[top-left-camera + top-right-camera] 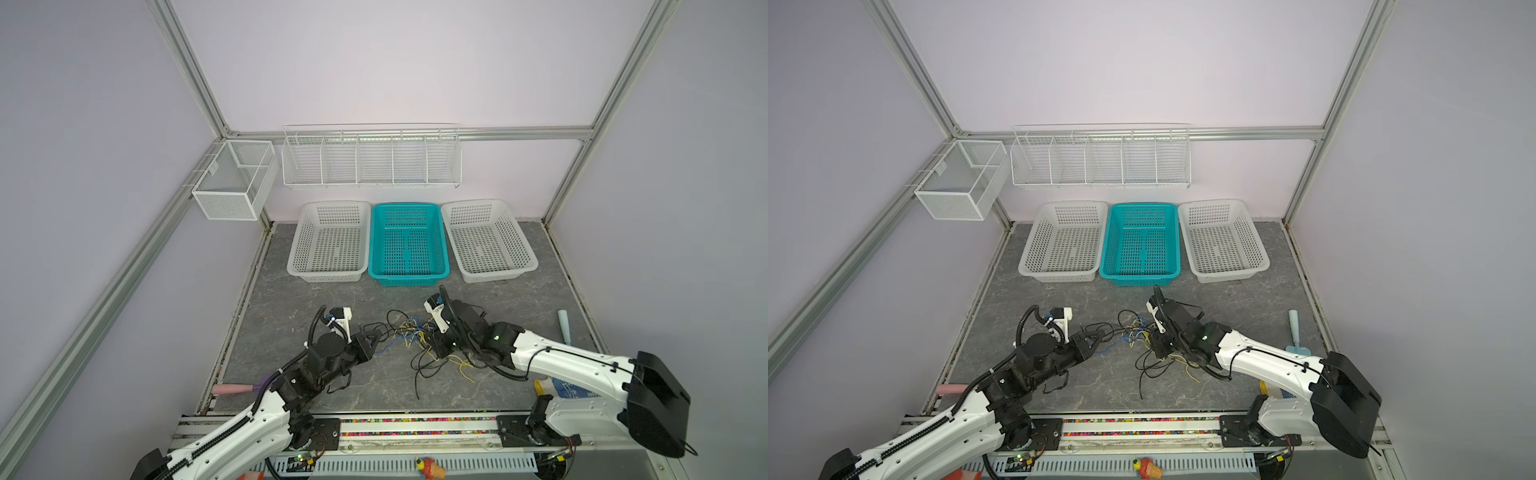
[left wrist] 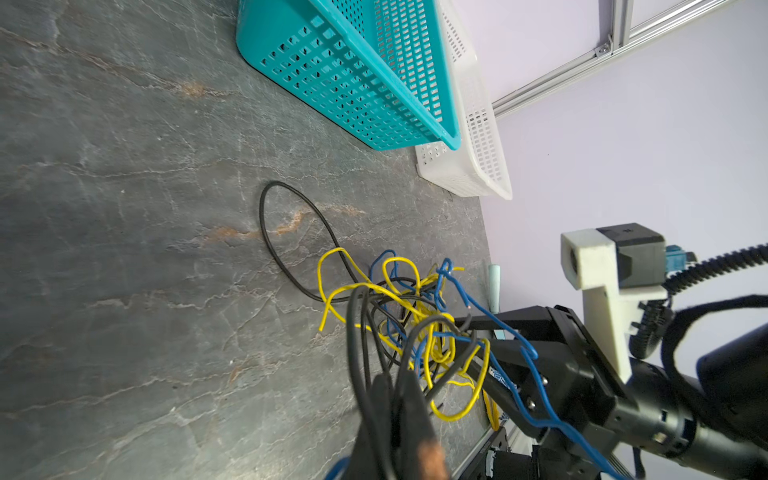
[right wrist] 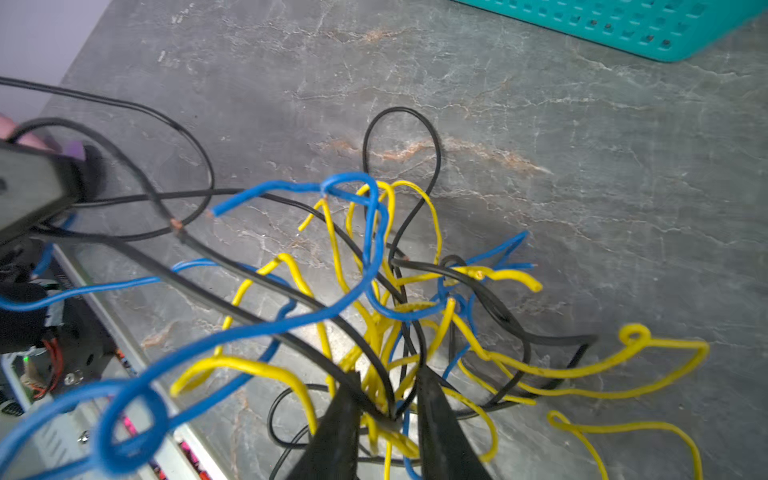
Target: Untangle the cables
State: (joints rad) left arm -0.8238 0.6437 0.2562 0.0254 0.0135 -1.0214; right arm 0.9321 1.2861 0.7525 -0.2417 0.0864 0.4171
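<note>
The cables (image 1: 409, 334) lie knotted on the grey table (image 1: 282, 299), on the near side of the teal basket (image 1: 409, 245), between my grippers. My left gripper (image 2: 397, 386) is clenched on black strands (image 2: 356, 332) at the tangle's left edge. My right gripper (image 3: 388, 386) straddles a yellow-and-black bunch (image 3: 380, 353); whether it pinches, I cannot tell. I judge I'm spreading the knot. Next I need a firm right hold and a gentle outward pull.

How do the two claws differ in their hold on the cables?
Left claw is shut on black cables; right claw has jaws apart around yellow and black ones. Left claw is at the tangle's edge, right claw in its thick. Both face it from opposite sides.
</note>
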